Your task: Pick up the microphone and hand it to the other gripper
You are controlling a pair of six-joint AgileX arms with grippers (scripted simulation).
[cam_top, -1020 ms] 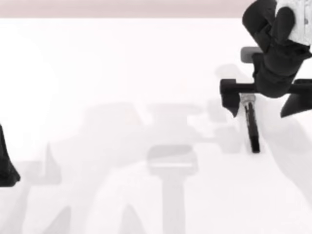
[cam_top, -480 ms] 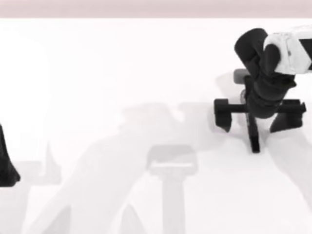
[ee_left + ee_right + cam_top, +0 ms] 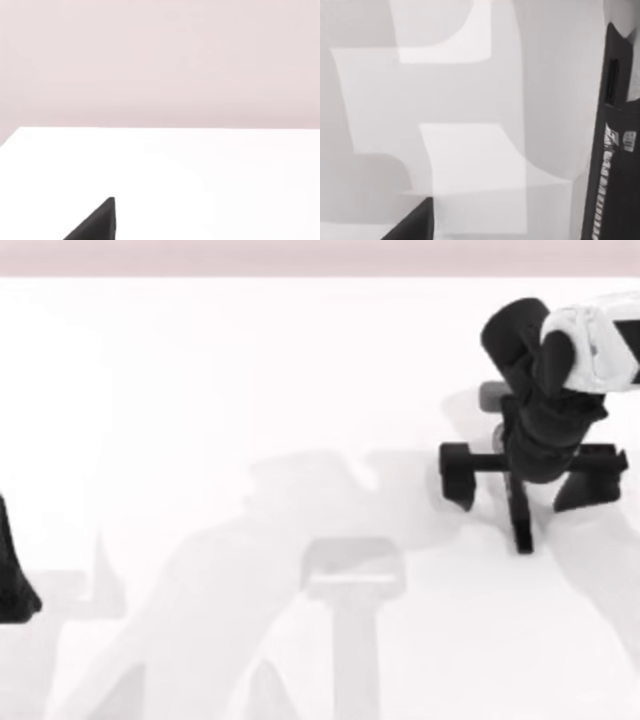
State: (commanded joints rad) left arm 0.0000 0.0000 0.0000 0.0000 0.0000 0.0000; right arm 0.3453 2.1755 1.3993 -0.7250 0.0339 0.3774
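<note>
A: Anything around the microphone (image 3: pixel 519 515)?
B: Bare white table (image 3: pixel 250 390), just shadows. The right tool (image 3: pixel 530 472) sits over it near the table's right edge, fingers spread wide either side, hiding the head.
A: What's visible?
B: Slim black handle, lying flat. White print on it, unreadable.
A: Left tool (image 3: pixel 12 570)?
B: Parked at the left edge, can't tell its state.

Table (image 3: pixel 250 390): smooth matt white, no grain, soft shadows only.
Right gripper (image 3: pixel 528 475): matt black, plastic look, no shine; arm segment above it white, smooth, hard-shelled.
Mic (image 3: pixel 519 515), between right fingers: handle (image 3: pixel 612 150) black, smooth, slight sheen, pale printed lettering.
Left gripper (image 3: pixel 12 580): same matt black.
</note>
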